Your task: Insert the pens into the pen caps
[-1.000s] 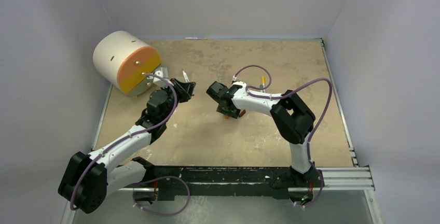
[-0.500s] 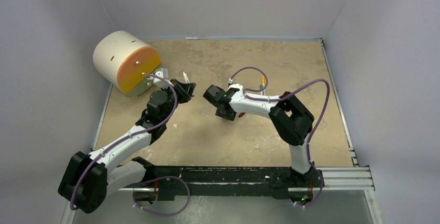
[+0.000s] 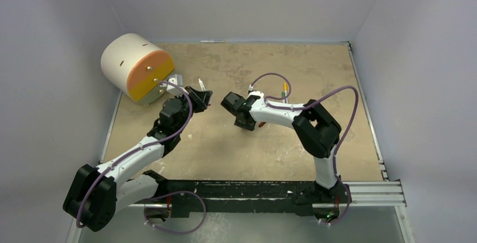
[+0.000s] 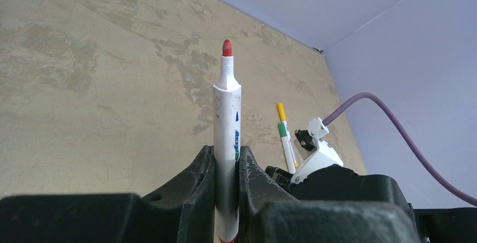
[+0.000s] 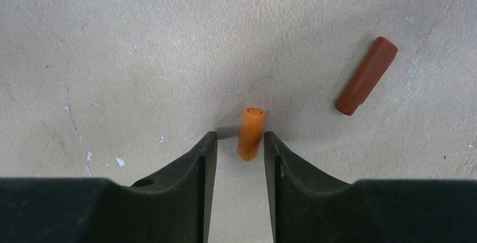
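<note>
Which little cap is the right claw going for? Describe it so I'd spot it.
Find the right gripper low over the tan table. Between its two black fingers lies a short orange cap. Its neighbour, the dark red-brown cap, lies outside them.

You have one white pen (image 4: 226, 136), red tip uppermost, upright, clamped in the left jaws. One orange cap (image 5: 250, 133) lies flat between the parted right jaws. One dark red-brown cap (image 5: 365, 76) lies flat to its right, apart.

Tan table (image 3: 292, 63) bearing caps (image 5: 250, 133), pens (image 4: 289, 150)
</note>
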`<state>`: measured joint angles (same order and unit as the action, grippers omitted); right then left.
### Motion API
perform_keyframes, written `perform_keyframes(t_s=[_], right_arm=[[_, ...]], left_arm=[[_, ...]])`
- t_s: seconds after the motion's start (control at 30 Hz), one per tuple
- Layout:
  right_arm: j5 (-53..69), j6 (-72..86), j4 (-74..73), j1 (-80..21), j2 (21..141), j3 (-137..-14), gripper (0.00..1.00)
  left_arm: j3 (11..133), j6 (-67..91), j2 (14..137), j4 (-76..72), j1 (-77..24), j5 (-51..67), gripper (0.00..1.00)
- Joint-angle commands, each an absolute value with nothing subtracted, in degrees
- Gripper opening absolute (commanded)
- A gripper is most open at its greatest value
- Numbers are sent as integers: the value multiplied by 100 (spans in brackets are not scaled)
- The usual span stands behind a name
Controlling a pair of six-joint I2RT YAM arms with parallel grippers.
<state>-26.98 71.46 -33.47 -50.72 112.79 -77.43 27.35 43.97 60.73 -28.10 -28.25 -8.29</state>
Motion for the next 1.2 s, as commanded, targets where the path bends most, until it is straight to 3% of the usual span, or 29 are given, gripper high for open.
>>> perform_keyframes(t_s=[0.0,0.27,0.43,0.5,0.87,1.17], right_arm=[[-2644,7251,-3484,-4954,11246,-7541,39],[-2717,7209,-3459,-4948,11265,-7489,32],[-2766,7096,-3438,-4948,11346,-7527,14],[-2783,7101,-3453,-4948,11400,-7534,0],[-2956,6483,-3189,-4948,10428,-7470,0],[-2649,5331,-1606,-4555,8762,-7040,0]], left_arm=[[2852,4406,5993,-2920,-2795,-779,0],[2886,4467,6103,-3019,-2796,-686,0],[2886,4458,6045,-2982,-2800,-702,0],[2892,4448,6025,-2956,-2799,-711,0],[2931,4492,6260,-3270,-2795,-217,0],[2691,4734,6811,-5026,-2804,907,0]])
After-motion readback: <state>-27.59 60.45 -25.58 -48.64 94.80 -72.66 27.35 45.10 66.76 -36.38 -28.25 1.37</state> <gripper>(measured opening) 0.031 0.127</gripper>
